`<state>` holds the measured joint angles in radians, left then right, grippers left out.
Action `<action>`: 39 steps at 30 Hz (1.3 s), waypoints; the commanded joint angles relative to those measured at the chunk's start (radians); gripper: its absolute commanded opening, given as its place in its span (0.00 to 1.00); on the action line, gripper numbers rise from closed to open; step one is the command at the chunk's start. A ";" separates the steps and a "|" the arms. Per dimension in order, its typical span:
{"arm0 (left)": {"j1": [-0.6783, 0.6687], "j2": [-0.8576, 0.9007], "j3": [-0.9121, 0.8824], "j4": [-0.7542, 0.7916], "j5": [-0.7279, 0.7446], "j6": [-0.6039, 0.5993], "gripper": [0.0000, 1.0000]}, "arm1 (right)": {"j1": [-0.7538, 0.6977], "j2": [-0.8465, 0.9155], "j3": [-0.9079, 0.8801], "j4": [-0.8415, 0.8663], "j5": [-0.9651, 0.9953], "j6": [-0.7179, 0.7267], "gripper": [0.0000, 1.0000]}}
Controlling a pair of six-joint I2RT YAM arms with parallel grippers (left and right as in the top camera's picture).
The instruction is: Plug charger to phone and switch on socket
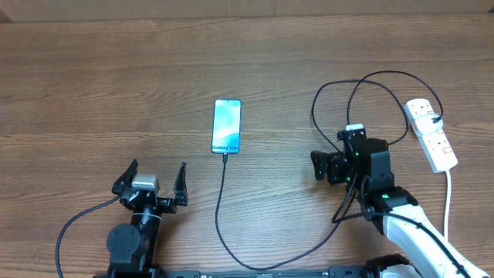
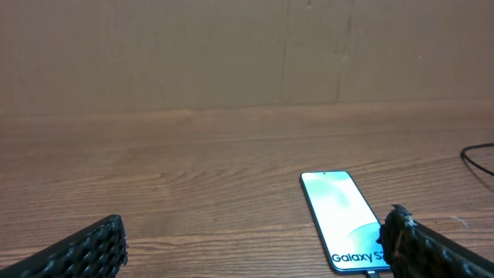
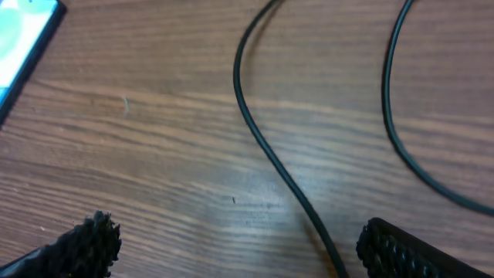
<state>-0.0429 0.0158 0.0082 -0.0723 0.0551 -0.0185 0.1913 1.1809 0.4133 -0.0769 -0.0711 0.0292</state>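
Socket (image 1: 434, 143) at the right edge of the tabletop, long axis running far to near with a slight slant, thick white cord trailing off its near end. To the right of the right fingers (image 1: 319, 164) and a little farther back, well apart from the left fingers (image 1: 181, 184); right arm clearly the nearer. Red switches along it, too small to read as on or off. Phone (image 1: 226, 126) flat at mid-tabletop, screen up, long axis also far to near. Charger (image 1: 220, 208) apparently already seated in the phone's near end, looping across toward the strip. Both pairs of fingers spread wide, holding nothing; right pair pointing leftward, away from the strip, a run of cable between them in the wrist view, contact not evident. Likely left to do: turning toward the strip and pressing a switch.
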 commanded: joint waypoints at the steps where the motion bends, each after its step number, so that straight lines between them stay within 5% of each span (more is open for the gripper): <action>1: 0.012 -0.012 -0.003 -0.003 -0.010 0.019 1.00 | 0.005 -0.038 -0.070 0.072 0.005 -0.004 1.00; 20: 0.012 -0.012 -0.003 -0.003 -0.010 0.019 1.00 | -0.026 -0.416 -0.382 0.232 -0.012 0.004 1.00; 39: 0.012 -0.012 -0.003 -0.003 -0.010 0.019 1.00 | -0.082 -0.849 -0.406 0.001 -0.036 -0.031 1.00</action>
<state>-0.0429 0.0158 0.0082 -0.0723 0.0551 -0.0185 0.1154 0.3927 0.0181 -0.0780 -0.1009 0.0196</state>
